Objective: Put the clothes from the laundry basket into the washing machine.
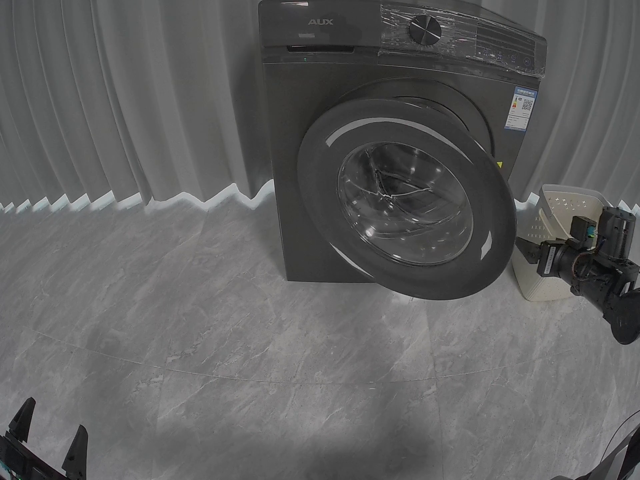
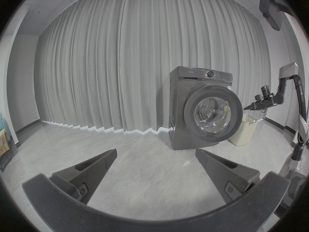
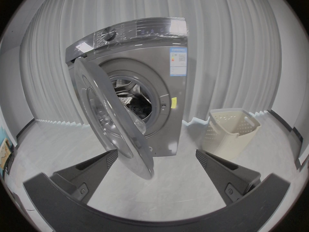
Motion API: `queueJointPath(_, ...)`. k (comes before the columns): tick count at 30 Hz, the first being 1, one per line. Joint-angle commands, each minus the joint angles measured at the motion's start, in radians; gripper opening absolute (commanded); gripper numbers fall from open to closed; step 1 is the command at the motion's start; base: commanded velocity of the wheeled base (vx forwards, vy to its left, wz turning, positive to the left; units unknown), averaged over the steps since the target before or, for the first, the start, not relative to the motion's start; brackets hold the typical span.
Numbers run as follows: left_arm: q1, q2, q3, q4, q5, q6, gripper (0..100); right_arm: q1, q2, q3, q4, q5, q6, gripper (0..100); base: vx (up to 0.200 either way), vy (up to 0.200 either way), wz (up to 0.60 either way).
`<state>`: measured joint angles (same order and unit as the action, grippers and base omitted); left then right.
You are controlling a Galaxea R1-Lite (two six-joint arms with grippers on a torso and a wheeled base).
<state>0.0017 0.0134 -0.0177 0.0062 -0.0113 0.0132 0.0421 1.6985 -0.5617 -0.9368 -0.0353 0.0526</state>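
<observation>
While both hang empty, fingers spread, left gripper [image 1: 47,438] sits at seven o'clock, right gripper [image 3: 154,152] at three near the laundry basket [image 1: 553,281]; at twelve, past its open door [image 1: 407,198], the washing machine [image 1: 313,88] holds something dark, perhaps clothes [image 3: 140,108].

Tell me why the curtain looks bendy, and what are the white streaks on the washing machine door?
Head view: the wide lens bows the curtain and leans the washing machine; the streaks on its door are reflected light. Left wrist view: a fisheye lens bulges the curtain, with dark corners. Right wrist view: same bulge, and the wrapped control panel glares white.
</observation>
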Motion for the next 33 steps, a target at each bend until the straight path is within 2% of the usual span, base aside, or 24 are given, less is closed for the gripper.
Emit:
queueJointPath(1,0.000,-0.013,0.016,0.000,0.002,-0.001,100,-0.045,-0.102,0.082,0.000,0.028,-0.030,100,0.000,0.000,0.00)
queueJointPath(2,0.000,-0.013,0.016,0.000,0.002,-0.001,100,-0.041,-0.106,0.097,0.000,0.037,-0.031,100,0.000,-0.200,0.00)
queueJointPath(4,0.001,-0.013,0.016,0.000,0.005,-0.002,100,-0.024,-0.128,0.143,0.000,0.086,-0.028,100,0.000,-0.200,0.00)
queueJointPath(5,0.001,-0.013,0.016,0.000,0.005,-0.002,100,-0.021,-0.129,0.146,0.000,0.092,-0.028,100,0.000,-0.200,0.00)
queueJointPath(6,0.001,-0.013,0.016,0.000,0.007,-0.004,100,0.022,-0.149,0.184,0.000,0.150,-0.026,100,0.000,-0.200,0.00)
queueJointPath(8,0.001,-0.013,0.016,-0.002,0.011,-0.004,100,0.048,-0.151,0.204,-0.002,0.176,-0.019,100,0.000,-0.200,0.00)
queueJointPath(15,0.001,-0.013,0.016,-0.002,0.011,-0.006,100,0.102,-0.143,0.241,-0.005,0.190,0.006,100,0.000,-0.200,0.00)
queueJointPath(17,0.001,-0.013,0.016,-0.002,0.011,-0.006,100,0.160,-0.142,0.263,-0.033,0.201,0.061,100,0.000,-0.200,0.00)
queueJointPath(19,0.001,-0.013,0.016,-0.002,0.011,-0.006,100,0.190,-0.140,0.264,-0.056,0.201,0.087,100,0.000,-0.200,0.00)
queueJointPath(26,0.001,-0.013,0.016,-0.002,0.010,-0.002,100,0.297,-0.112,0.253,-0.169,0.198,0.115,100,0.029,0.000,0.00)
queueJointPath(27,0.001,-0.013,0.016,-0.002,0.010,-0.006,100,0.314,-0.108,0.253,-0.192,0.196,0.121,0,0.200,0.000,0.00)
queueJointPath(33,0.001,-0.013,0.018,-0.003,0.010,-0.006,100,0.341,-0.069,0.252,-0.260,0.192,0.158,0,0.200,0.000,0.00)
